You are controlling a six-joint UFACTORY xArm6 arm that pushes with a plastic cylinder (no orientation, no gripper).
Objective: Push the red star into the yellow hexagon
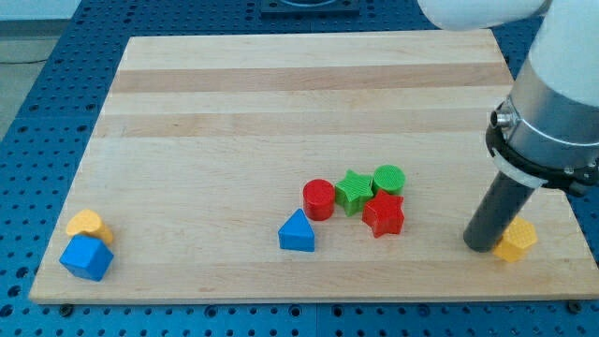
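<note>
The push has not begun, as far as I can judge. The red star (384,214) lies near the middle of the wooden board (234,112), toward the view's bottom, packed into a small cluster. The yellow hexagon (516,240) sits well apart from it, close to the board's corner at the view's bottom right. Bare wood lies between the 2, so the whole trip to the hexagon is left to do

My tip (481,247) rests on the board just beside the hexagon, on its left in the view, touching it or nearly so; I cannot tell which. It stands between the star and the hexagon, on the wrong side of the star for this push. My guess is that it must go round to the star's left before anything useful happens. The tool is a plain dark rod with nothing to open or close, and it holds nothing

The star touches the green star (353,192) at its upper left and the green cylinder (388,179) above it. A red cylinder (318,199) stands at the cluster's left, against the green star

Count: 8 blocks. 2 red, 1 star and 1 cylinder. 2 green, 1 star and 1 cylinder. 2 blue, a triangle (298,232) just left of the cluster and a cube-like block (87,258) at the view's bottom left. 2 yellow, the hexagon and a small yellow block (87,225), shape unclear, touching that blue block from above
</note>
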